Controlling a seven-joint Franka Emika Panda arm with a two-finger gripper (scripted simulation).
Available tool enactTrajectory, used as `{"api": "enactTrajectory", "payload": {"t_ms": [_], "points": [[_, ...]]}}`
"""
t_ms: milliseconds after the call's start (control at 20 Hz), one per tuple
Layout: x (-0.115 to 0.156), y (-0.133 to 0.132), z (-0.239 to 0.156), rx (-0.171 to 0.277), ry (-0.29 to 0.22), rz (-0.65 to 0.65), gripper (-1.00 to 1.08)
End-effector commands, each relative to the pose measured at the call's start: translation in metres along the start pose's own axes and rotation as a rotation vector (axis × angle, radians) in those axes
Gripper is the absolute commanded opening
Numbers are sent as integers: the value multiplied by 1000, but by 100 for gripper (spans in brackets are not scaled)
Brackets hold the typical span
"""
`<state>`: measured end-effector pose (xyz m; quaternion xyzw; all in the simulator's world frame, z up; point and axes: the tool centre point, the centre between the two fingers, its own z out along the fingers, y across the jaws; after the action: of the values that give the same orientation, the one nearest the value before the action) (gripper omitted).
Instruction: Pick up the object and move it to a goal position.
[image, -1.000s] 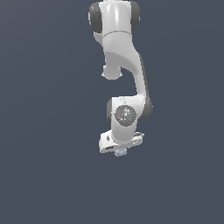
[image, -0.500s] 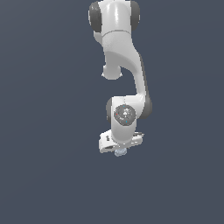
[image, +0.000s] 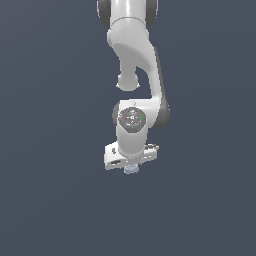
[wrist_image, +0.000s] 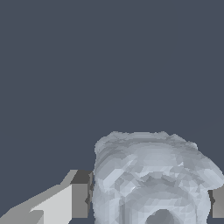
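Plain dark backdrop; tool (image: 131, 169) clamped on bumpy object (wrist_image: 151, 181).

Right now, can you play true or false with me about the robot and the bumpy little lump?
1. The pale grey-blue lump sits between the end effector fingers. True.
2. The lump is smooth like a ball. False: its surface is bumpy and irregular.
3. In the exterior view, the lump peeks out under the white end effector. True.
4. The lump is wider than the end effector. False: it is narrower.
5. The arm is bright red. False: it is white with dark grey joints.
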<state>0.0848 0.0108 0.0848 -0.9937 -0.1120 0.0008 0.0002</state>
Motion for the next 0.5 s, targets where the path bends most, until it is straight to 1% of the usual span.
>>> {"api": "enactTrajectory", "payload": {"t_ms": [0, 450], "points": [[-5, 14, -21, -1, 2, 1, -100], [-28, 71, -110, 0, 2, 1, -100]]}}
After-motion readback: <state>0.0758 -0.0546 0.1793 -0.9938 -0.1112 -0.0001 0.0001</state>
